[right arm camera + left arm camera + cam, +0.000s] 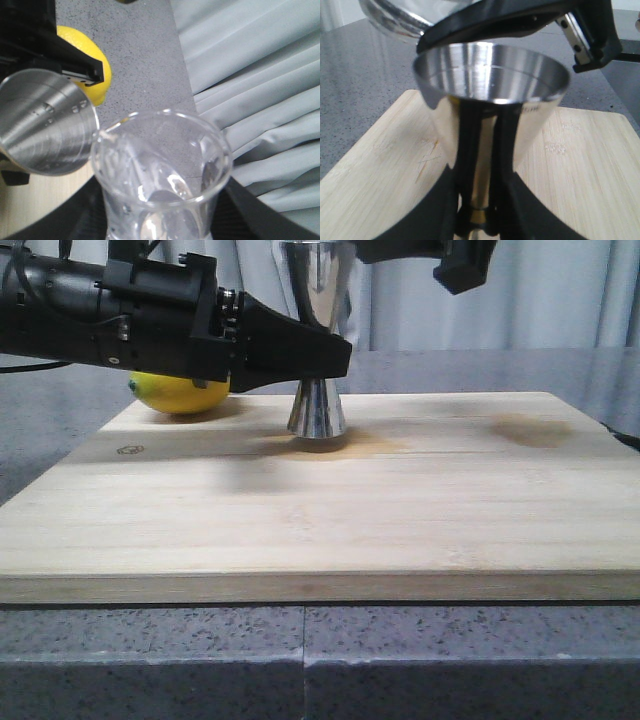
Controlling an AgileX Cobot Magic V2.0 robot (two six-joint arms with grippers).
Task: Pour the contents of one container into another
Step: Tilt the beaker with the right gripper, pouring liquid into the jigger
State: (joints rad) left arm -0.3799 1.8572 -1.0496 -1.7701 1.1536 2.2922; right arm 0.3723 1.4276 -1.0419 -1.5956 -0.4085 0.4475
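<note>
The steel jigger [317, 412] stands upright on the wooden board [330, 520], a little left of centre. My left gripper [328, 362] reaches in from the left and is shut on its narrow waist; the left wrist view shows both fingers [465, 200] clamping the gold band below the open upper cup [490, 75]. My right gripper [160, 222] is shut on the clear glass beaker [160, 170], held above the jigger and tipped, its pouring lip at the jigger's rim [92, 117]. In the front view the beaker is out of frame. Whether liquid is flowing I cannot tell.
A yellow lemon [180, 392] lies at the board's back left corner, behind the left arm. The board rests on a grey speckled counter [450, 660]. Pale curtains [260, 75] hang behind. A dark stain [535, 430] marks the board's right rear.
</note>
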